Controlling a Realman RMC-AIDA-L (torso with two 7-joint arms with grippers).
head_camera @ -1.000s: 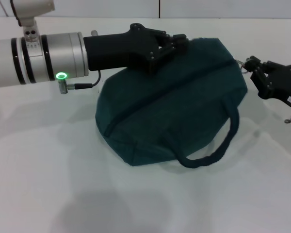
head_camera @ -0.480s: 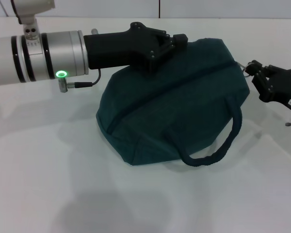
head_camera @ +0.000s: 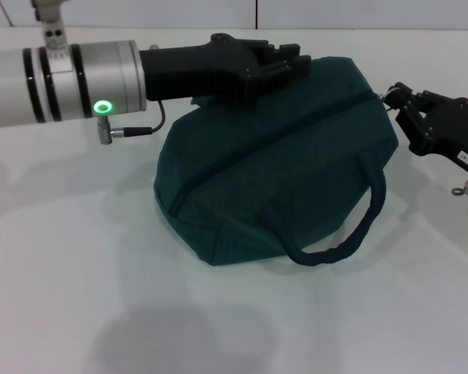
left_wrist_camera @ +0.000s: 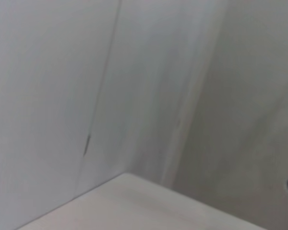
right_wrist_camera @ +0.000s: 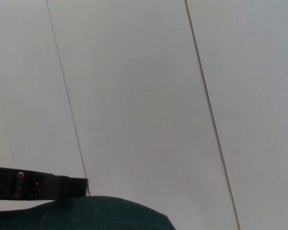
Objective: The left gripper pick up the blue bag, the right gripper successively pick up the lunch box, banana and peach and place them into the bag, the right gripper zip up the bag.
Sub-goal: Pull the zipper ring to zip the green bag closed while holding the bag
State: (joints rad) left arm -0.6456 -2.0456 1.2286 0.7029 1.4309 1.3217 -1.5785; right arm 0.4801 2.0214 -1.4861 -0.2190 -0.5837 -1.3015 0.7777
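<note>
Teal blue bag [head_camera: 273, 164] between end effectors — left [head_camera: 292, 66] at its top, right [head_camera: 398, 105] unclear.

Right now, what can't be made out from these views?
- Lunch box, banana, peach: in no view; the closed blue bag would hide anything inside.
- Zipper pull: head view, hidden at the bag's right end by the right gripper.
- Left gripper jaws: head view, dark against the bag's top; grip unclear.
- Left wrist view: only blank wall and a white table corner.
</note>
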